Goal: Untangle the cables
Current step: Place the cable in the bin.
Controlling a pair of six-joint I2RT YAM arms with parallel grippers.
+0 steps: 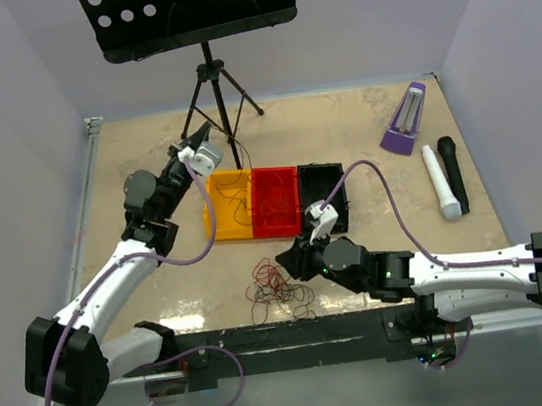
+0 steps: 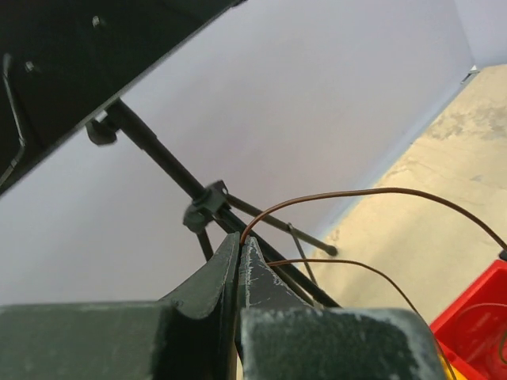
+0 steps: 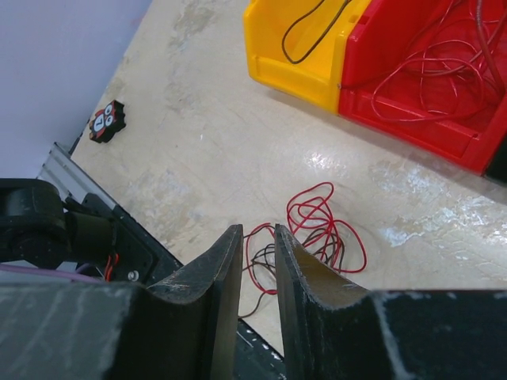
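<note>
The cables [image 1: 279, 291] are a loose clump of thin red and black wires on the table near the front rail; they also show in the right wrist view [image 3: 321, 226]. My right gripper [image 1: 291, 260] hovers just above the clump's right edge. In the right wrist view my right gripper [image 3: 257, 236] has its jaws a narrow gap apart and holds nothing. My left gripper [image 1: 196, 139] is raised behind the yellow bin [image 1: 229, 209]. In the left wrist view my left gripper [image 2: 242, 239] is shut on a thin brown wire [image 2: 380, 190] that arcs away to the right and down.
A red bin [image 1: 276, 202] holding red wires and a black bin [image 1: 327, 195] stand beside the yellow one. A music stand tripod [image 1: 216, 84] is behind my left gripper. A purple metronome [image 1: 405, 120] and two microphones [image 1: 445, 178] lie at the right.
</note>
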